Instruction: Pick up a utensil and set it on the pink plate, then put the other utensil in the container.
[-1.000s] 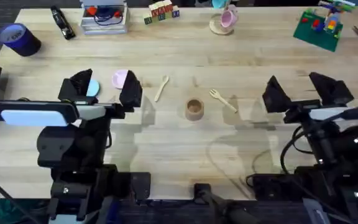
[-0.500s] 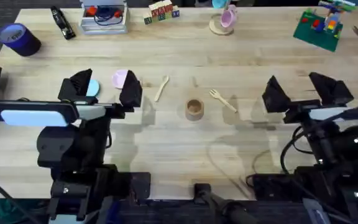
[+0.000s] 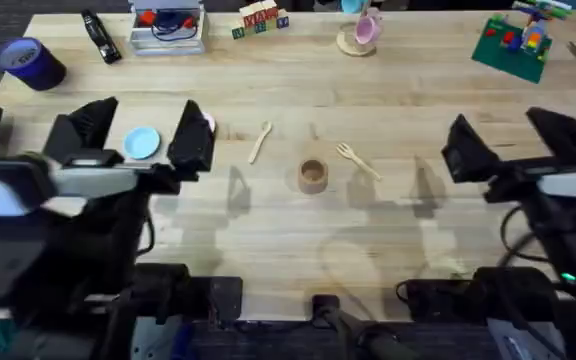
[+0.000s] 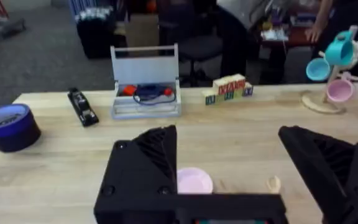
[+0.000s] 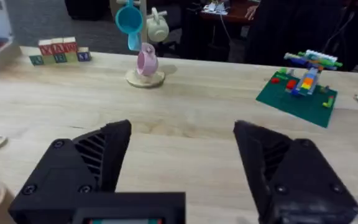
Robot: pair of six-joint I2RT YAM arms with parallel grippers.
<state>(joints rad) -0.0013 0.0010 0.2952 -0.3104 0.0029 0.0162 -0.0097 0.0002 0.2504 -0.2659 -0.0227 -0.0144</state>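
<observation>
The left gripper [image 3: 138,140] hangs wide open and empty above the bench [image 3: 368,230]; its wrist view shows the pink plate [image 4: 194,181] between its fingers — overhead, one finger nearly hides it. The right gripper [image 3: 513,140] gapes empty too. The wooden spoon [image 3: 260,141] and wooden fork [image 3: 358,160] flank the brown container [image 3: 313,176], which holds nothing.

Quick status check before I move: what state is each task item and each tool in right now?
Wooden spoon: lying flat on the table, not picked up.
Wooden fork: lying flat on the table, right of the container.
Container: upright, open top, nothing visible inside.
Pink plate: flat on the table, nothing on its visible part, partly hidden by the left tool.
Left tool: open, holding nothing.
Right tool: open, holding nothing.
</observation>
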